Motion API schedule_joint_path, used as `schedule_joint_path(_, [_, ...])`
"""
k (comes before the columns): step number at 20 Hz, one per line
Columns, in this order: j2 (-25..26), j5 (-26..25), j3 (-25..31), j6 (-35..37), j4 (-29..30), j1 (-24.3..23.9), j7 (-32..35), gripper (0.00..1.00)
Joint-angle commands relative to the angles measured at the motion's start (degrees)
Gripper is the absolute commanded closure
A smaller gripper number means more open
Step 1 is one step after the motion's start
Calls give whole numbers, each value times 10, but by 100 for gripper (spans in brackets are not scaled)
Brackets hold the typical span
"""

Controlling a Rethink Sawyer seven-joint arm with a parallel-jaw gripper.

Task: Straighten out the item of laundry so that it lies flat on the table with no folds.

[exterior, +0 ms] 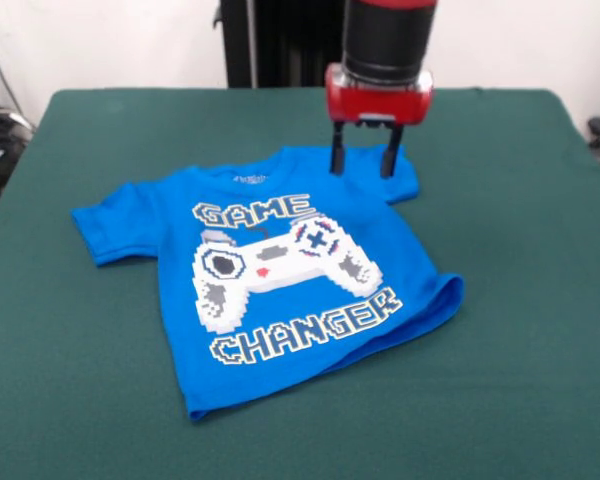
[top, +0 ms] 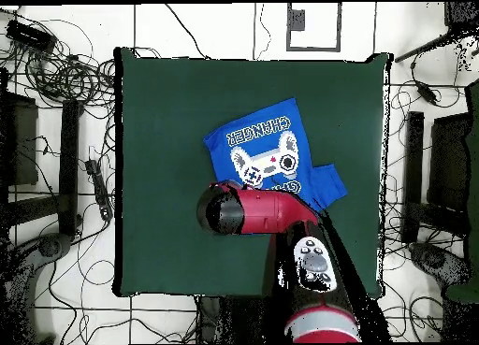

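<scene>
The gripper (exterior: pixel 364 160) is held open, nothing grasped, fingertips hovering above the T-shirt (exterior: pixel 270 290) sleeve; the hem corner is seen folded on the table (exterior: pixel 520 380).

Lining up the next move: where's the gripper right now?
In the front view the gripper stands open at the T-shirt's far right sleeve, right of the collar.

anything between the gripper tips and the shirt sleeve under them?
Nothing. In the front view the open gripper hangs right over the T-shirt sleeve, fingertips above the cloth. The overhead view hides this under the arm.
</scene>
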Motion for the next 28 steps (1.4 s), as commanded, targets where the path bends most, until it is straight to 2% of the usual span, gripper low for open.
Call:
schedule_joint_path(1, [-14,32,44,47,36,5,75,0])
schedule_joint_path(9, [68,53,43,24,-53,36,98,0])
schedule_joint_path(15, [102,75,26,8,-91,69,120,0])
schedule_joint_path(28, [155,113,13,-11,-155,96,123,0])
